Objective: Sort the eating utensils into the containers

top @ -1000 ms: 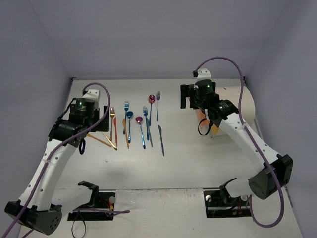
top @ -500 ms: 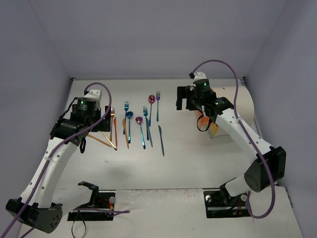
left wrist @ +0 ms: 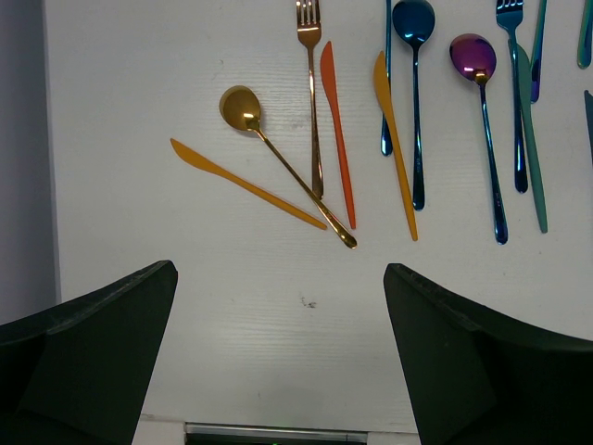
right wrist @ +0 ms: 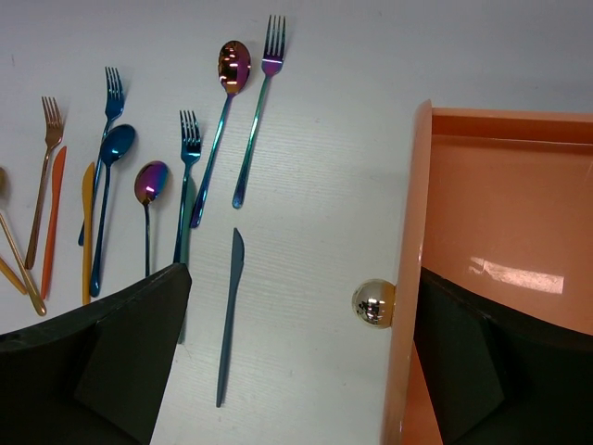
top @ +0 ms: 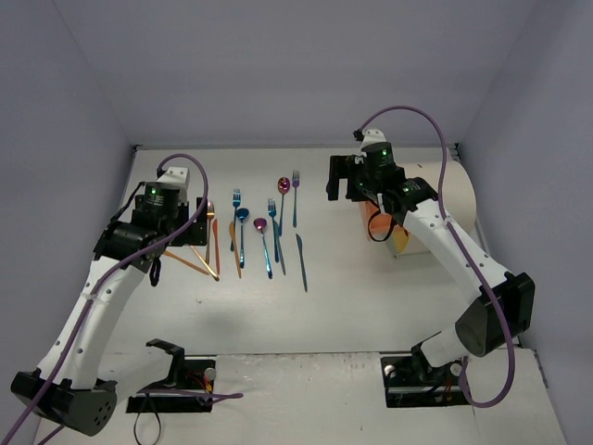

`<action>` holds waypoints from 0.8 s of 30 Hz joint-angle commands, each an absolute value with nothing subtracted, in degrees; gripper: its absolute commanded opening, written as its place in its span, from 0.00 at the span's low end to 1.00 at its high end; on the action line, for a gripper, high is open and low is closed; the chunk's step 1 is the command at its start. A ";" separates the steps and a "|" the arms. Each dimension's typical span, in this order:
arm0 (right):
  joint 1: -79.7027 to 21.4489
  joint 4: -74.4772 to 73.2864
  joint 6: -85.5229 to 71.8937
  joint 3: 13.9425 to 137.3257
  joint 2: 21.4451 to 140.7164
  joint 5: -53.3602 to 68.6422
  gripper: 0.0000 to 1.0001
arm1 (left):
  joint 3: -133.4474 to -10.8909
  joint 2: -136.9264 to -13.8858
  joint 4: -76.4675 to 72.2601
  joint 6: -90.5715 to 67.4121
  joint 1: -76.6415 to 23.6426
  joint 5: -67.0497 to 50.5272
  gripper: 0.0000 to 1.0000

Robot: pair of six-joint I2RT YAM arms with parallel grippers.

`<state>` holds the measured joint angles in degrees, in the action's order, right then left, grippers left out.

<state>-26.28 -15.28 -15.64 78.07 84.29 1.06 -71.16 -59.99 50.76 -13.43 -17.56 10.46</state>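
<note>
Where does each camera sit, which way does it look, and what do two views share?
Top external: fixed above and behind the arms, looking down at the table; both arms show, with left gripper and right gripper.
Left wrist: on the left wrist, looking down at the gold spoon; its two open fingers frame the bottom.
Right wrist: on the right wrist, looking down at the open orange drawer and blue knife; its fingers show too.
Shared: both wrist views show the magenta spoon.

The right tool has drifted left, off the open drawer
</note>
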 commanded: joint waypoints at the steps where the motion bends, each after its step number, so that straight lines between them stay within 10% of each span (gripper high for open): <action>1: -26.09 -12.92 -16.35 81.21 84.11 0.72 0.95 | -73.65 -60.02 49.13 -14.06 -17.67 10.56 0.93; 24: -27.53 -13.78 -7.76 84.68 79.46 -10.63 0.93 | -74.32 -58.74 49.22 -14.50 -17.67 11.19 0.93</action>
